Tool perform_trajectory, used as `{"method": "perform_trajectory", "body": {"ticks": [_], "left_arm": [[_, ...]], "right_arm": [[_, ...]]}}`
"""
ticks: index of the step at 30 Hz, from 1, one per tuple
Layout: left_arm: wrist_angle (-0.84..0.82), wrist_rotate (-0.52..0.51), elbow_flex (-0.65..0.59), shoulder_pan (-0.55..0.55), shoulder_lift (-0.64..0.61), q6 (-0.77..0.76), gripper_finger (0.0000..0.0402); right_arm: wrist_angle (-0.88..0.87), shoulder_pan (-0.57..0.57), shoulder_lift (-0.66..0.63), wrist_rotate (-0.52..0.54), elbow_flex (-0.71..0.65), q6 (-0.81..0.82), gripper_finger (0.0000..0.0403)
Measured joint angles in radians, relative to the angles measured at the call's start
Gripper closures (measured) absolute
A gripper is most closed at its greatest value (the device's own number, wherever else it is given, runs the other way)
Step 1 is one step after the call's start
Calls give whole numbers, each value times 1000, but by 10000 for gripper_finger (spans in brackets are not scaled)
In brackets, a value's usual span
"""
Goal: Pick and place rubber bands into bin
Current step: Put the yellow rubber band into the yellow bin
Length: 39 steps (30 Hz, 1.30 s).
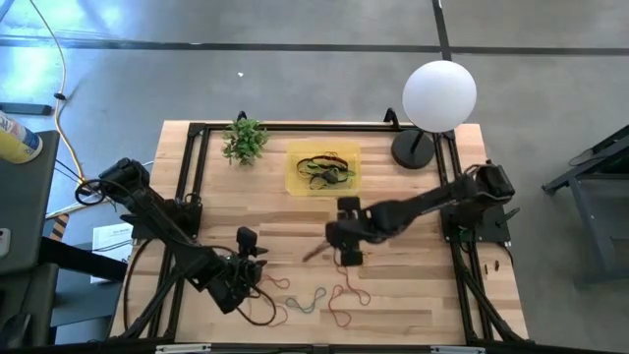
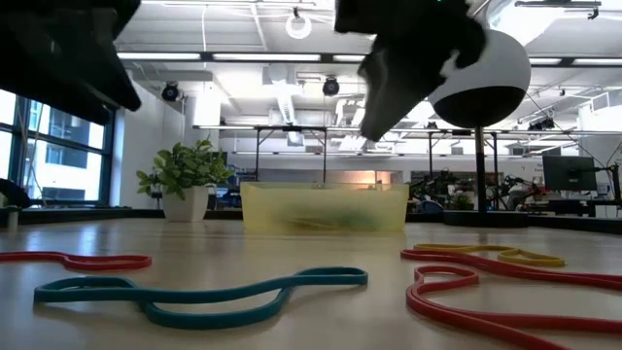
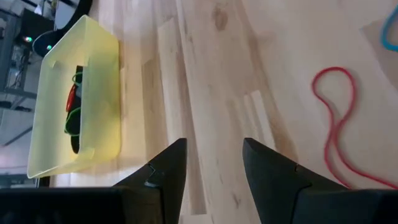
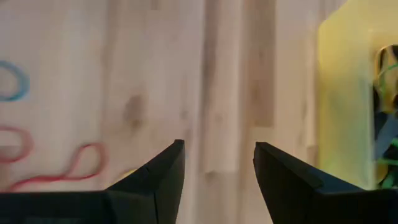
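Wooden planks run across the table (image 1: 413,295) under me, with a plant (image 1: 244,140) and a white globe lamp (image 1: 439,94) at the far edge. At the left, near the front, my left gripper (image 3: 213,163) hangs with its fingers part open and nothing between them. Just right of it, loose rubber bands (image 1: 310,301) lie scattered along the near edge, red, teal and yellow. Further right, above the table's middle, my right gripper (image 4: 219,163) hovers with fingers part open and empty. Beyond it, at the far middle, the bin (image 1: 322,168) already holds several bands. My worry: these loops lie flat and overlap, so a pinch could slide off, or drag 2 at once and drop 1 short of the bin.
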Motion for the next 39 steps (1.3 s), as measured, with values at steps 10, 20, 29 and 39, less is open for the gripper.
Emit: {"method": "perform_trajectory", "body": {"ticks": [10,20,29,39], "left_arm": [[47,-3,0,62,0,69,257],[68,-3,0,67,0,105,257],[71,-21,0,67,0,105,257],[78,-22,0,67,0,101,257]], "right_arm": [[-127,235,1,203,0,307,224],[-139,358,2,234,0,487,241],[-138,401,61,161,0,571,257],[-181,379,148,92,-1,635,254]]}}
